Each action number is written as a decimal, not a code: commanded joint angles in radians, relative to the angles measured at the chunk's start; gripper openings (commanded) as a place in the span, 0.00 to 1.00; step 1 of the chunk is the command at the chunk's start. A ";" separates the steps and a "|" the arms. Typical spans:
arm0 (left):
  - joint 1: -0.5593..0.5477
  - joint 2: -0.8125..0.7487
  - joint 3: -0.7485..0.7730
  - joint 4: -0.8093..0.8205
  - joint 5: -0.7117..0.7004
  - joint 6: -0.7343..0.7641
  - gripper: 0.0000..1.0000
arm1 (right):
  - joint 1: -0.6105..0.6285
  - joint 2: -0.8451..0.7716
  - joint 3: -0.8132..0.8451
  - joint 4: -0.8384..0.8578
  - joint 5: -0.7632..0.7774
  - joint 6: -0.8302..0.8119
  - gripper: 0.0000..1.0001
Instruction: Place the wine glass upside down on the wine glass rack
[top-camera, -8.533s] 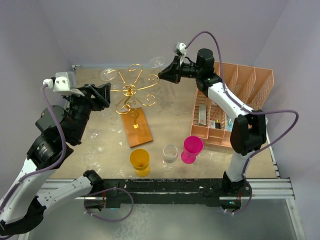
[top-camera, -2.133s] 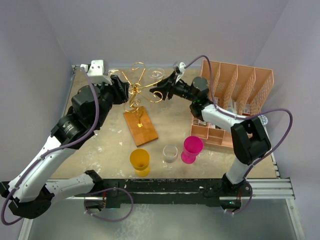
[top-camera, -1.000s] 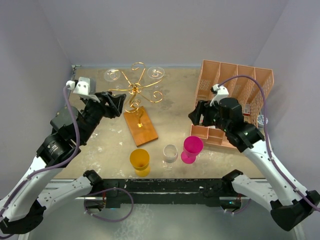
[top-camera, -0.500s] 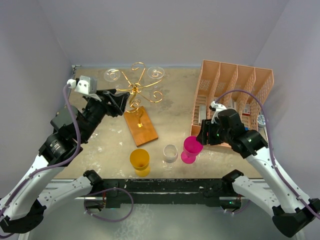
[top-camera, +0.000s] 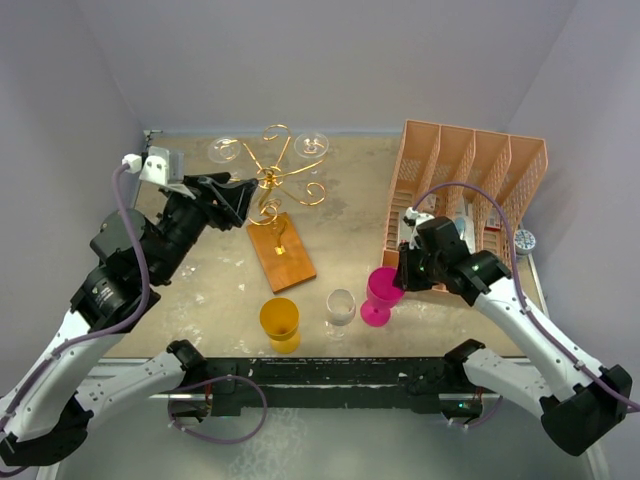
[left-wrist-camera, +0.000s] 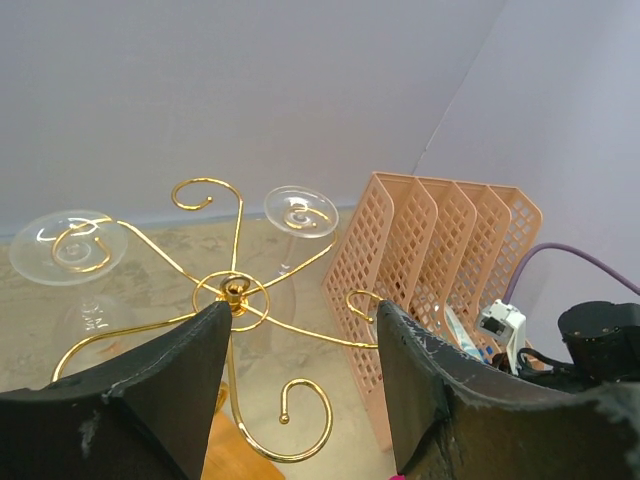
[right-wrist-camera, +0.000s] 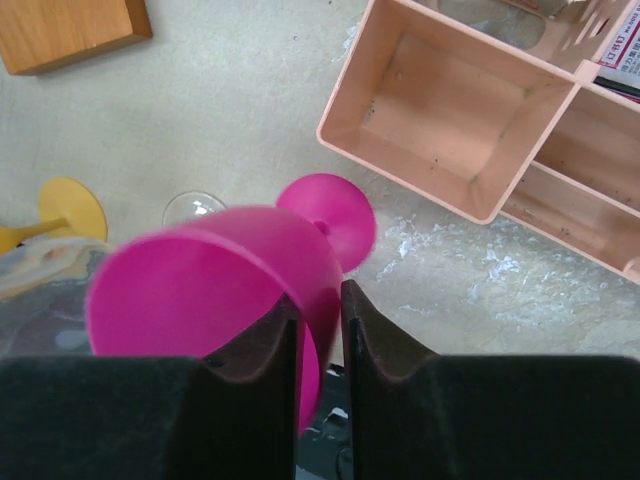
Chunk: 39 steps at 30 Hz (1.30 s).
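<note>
The left gripper (top-camera: 240, 200) hovers with its fingers spread, just left of the rack (top-camera: 268, 180) and not touching it. The rack stands at the far middle of the table (top-camera: 200, 290). A left glass (top-camera: 222, 150) and a right glass (top-camera: 312, 145), both clear, hang foot-up on its back arms, while the nearer curls are bare. Along the near edge stand a yellow glass (top-camera: 279, 320), a small clear glass (top-camera: 341, 303) and the pink glass (top-camera: 384, 288), close together. The right gripper (right-wrist-camera: 320, 330) pinches the pink glass's rim, one finger inside the bowl and one outside. The organizer (top-camera: 470, 180) sits just beside that arm on the right.
</note>
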 joint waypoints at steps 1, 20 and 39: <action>-0.003 -0.008 0.051 0.026 0.005 -0.007 0.58 | 0.014 0.007 0.037 0.028 0.062 -0.002 0.16; -0.003 0.066 0.049 0.126 0.092 -0.092 0.61 | 0.023 -0.300 0.066 0.493 0.292 0.016 0.00; -0.020 0.300 0.052 0.648 0.404 -0.738 0.63 | 0.023 -0.478 -0.139 1.211 0.327 0.222 0.00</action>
